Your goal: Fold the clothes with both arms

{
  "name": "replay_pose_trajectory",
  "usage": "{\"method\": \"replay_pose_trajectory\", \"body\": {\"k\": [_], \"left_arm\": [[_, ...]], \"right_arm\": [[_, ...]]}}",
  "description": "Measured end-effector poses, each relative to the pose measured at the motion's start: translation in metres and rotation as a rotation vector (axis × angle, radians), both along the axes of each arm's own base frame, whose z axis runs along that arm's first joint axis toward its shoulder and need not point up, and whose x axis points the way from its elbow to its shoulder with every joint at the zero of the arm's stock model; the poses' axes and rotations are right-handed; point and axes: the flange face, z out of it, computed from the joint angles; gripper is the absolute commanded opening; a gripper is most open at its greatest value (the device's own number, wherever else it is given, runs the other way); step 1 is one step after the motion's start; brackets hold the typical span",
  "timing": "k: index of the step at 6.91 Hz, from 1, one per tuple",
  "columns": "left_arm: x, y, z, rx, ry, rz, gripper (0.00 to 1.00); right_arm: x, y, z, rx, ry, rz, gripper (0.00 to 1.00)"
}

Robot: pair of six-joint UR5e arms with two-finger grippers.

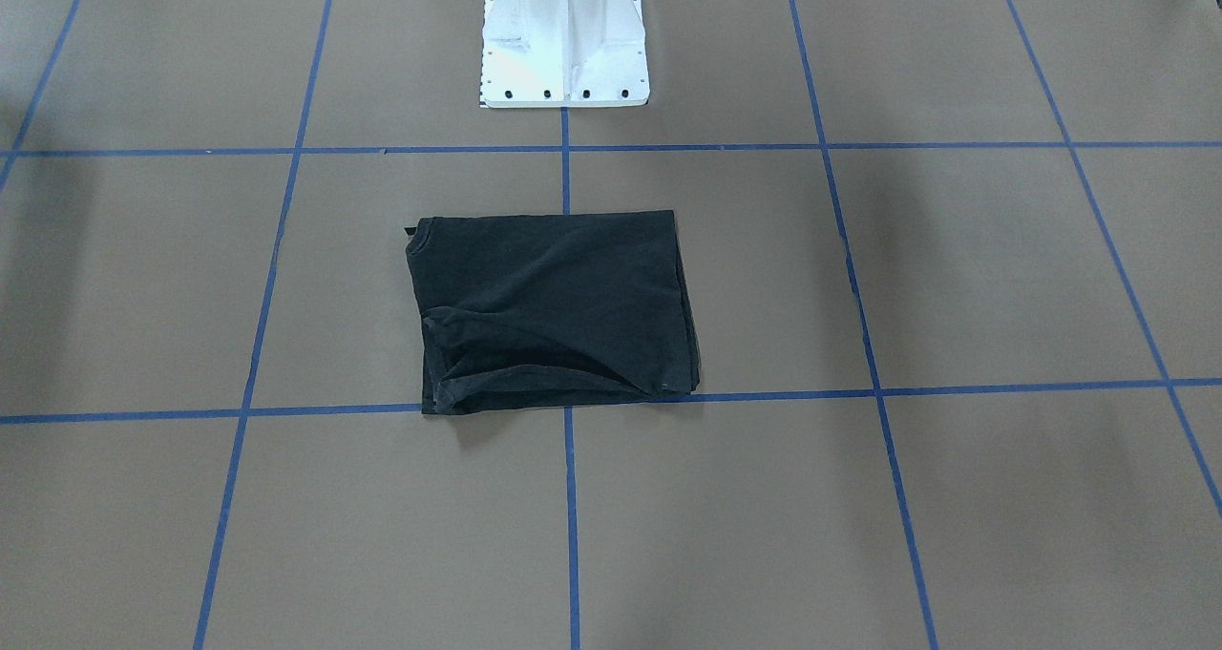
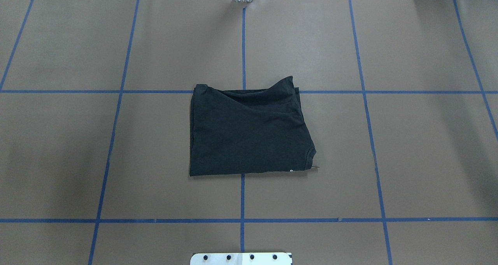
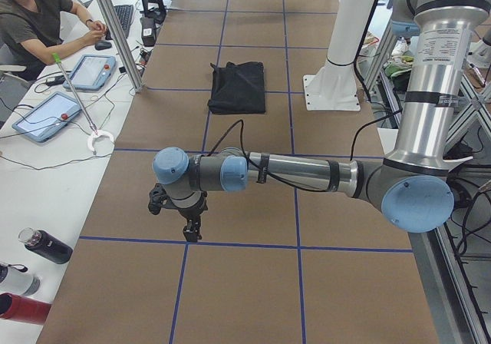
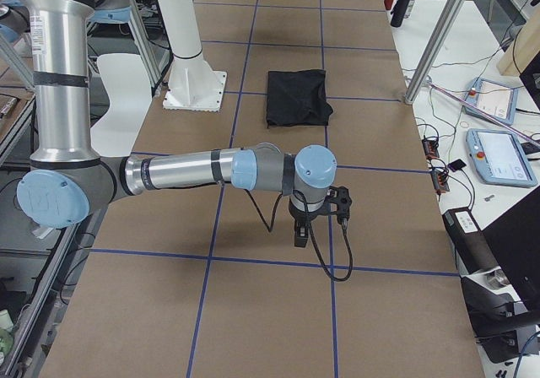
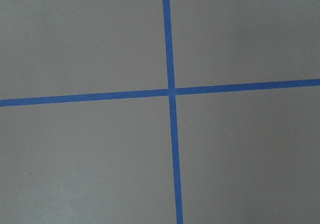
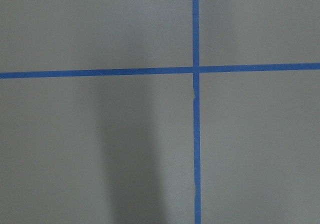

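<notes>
In the front-facing view, the black T-shirt is being shown folded into a rough rectangle on the brown table. It is lying just in front of the white pedestal, across the middle one of the blue tape lines. Its edge farthest from the robot is touching a cross line.

In the overhead view, only plain black cloth is being shown. The collar is lying at the shirt's near corner, on the robot's right, and one far corner is being held up in a small peak by the folds.

In the exterior left view, the left arm is being held out low over bare table. The left gripper is being pointed downward, well apart from the shirt; how its jaws are standing cannot be told. A person is being seen seated at the side bench.

In the exterior right view, the right arm is being held out likewise. The right gripper is being pointed down over bare table, and its jaws cannot be judged either.

In both wrist views, only table and crossing tape are being shown.
</notes>
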Motion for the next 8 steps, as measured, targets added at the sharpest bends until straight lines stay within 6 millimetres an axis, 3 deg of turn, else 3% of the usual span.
{"method": "replay_pose_trajectory", "body": {"k": [8], "left_arm": [[0.007, 0.000, 0.003, -0.004, 0.000, 0.014, 0.99]], "right_arm": [[0.000, 0.003, 0.036, -0.070, 0.002, -0.003, 1.00]]}}
